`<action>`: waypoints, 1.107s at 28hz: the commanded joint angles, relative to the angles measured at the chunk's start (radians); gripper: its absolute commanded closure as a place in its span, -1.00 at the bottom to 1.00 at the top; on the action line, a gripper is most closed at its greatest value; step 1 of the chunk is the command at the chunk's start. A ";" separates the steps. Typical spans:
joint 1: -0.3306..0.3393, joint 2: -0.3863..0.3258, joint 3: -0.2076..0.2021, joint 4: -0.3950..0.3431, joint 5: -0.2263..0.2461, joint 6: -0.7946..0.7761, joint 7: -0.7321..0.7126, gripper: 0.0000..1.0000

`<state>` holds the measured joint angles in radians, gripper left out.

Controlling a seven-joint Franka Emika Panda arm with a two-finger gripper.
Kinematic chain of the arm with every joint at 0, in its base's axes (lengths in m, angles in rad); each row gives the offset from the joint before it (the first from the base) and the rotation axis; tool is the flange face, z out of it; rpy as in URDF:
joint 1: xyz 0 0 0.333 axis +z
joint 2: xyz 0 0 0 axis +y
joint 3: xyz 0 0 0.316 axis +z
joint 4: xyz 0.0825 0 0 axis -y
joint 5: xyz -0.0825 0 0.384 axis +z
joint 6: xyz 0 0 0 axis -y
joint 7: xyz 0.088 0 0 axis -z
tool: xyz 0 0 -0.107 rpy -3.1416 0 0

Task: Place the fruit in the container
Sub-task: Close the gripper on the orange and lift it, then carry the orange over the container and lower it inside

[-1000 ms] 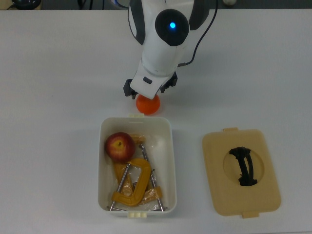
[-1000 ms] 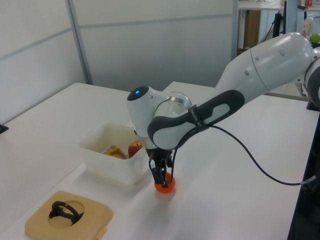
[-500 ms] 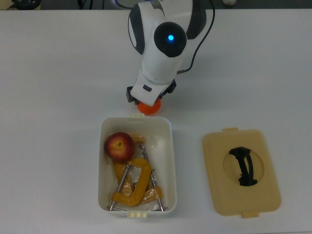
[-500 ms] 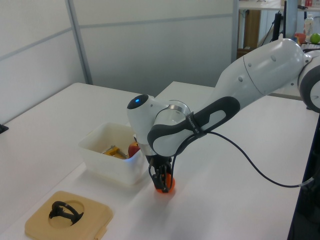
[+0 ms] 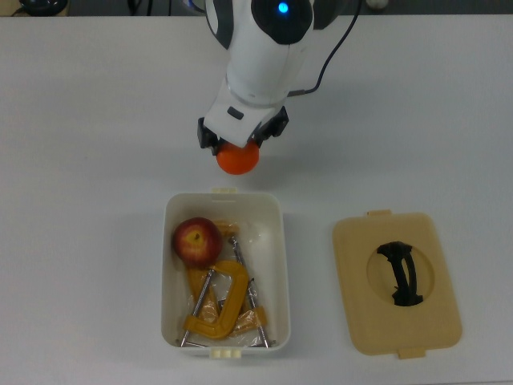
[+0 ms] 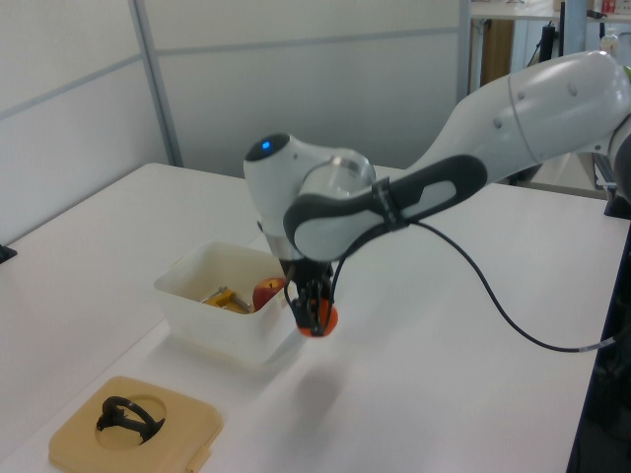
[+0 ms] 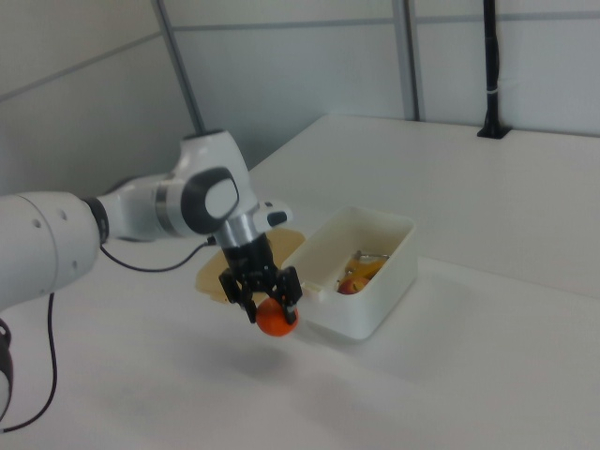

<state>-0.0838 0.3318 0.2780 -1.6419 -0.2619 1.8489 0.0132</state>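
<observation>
— Top view: what does the end effector hold?
— A smooth, round orange fruit, clamped between its fingers above the white desk, just beside the white container.
— Inside the container?
— A glossy red apple and yellow C-clamps. No readable writing.

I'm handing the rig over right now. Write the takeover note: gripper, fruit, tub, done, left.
Gripper: shut on the orange, held clear of the table, just outside the short end of the white tub nearest the arm.
Apple: already in the tub, at the end nearest the arm, beside the yellow clamps.
Lid: off, flat on the table at the top view's right of the tub.
Done: apple in, orange grasped and raised.
Left: carry the orange over the tub, likely into the free space beside the apple, and release.
</observation>
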 commanded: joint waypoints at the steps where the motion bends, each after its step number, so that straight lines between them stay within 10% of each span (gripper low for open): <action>1: 0.006 -0.022 -0.003 0.106 -0.005 -0.111 0.022 0.44; 20: -0.007 0.058 -0.016 0.135 -0.013 0.325 0.208 0.34; 24: -0.010 0.076 -0.016 0.134 -0.011 0.403 0.237 -0.17; 26: -0.013 0.078 -0.016 0.134 -0.010 0.403 0.249 -0.92; 31: -0.017 0.076 -0.016 0.134 -0.013 0.397 0.251 -1.00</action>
<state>-0.0961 0.4111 0.2621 -1.5166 -0.2619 2.2385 0.2316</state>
